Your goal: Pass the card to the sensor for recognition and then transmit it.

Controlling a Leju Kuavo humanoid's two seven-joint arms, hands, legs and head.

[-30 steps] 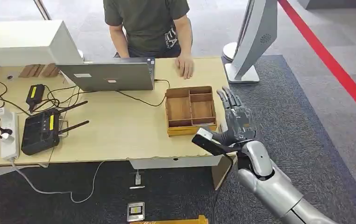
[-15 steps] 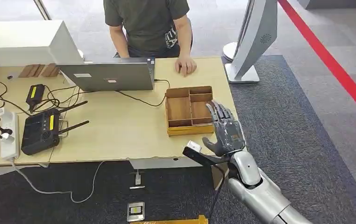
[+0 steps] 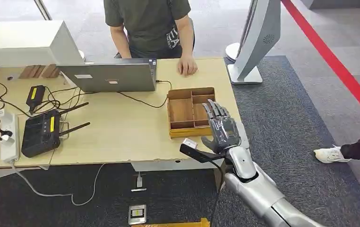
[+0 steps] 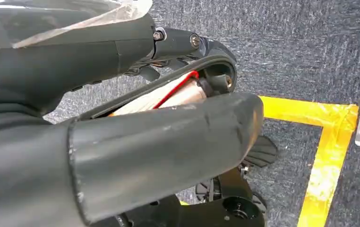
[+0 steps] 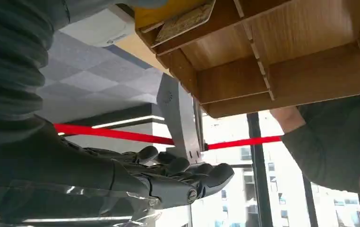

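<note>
A laptop [image 3: 107, 75] stands near the table's [image 3: 121, 137] far edge, a person [image 3: 147, 23] seated behind it. A black router [image 3: 41, 132] and white power strip [image 3: 9, 137] occupy the left end.

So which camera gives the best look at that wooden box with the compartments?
The head view: the wooden tray shows whole from above, dividers visible, the right hand beside it. The right wrist view shows it close and upturned. The left wrist view faces carpet.

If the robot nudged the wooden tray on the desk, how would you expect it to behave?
The wooden tray looks stiff, with thin board walls, and its compartments look empty, so probably light. Low and flat-bottomed, it would likely slide rather than tip. The right hand hovers by it.
</note>
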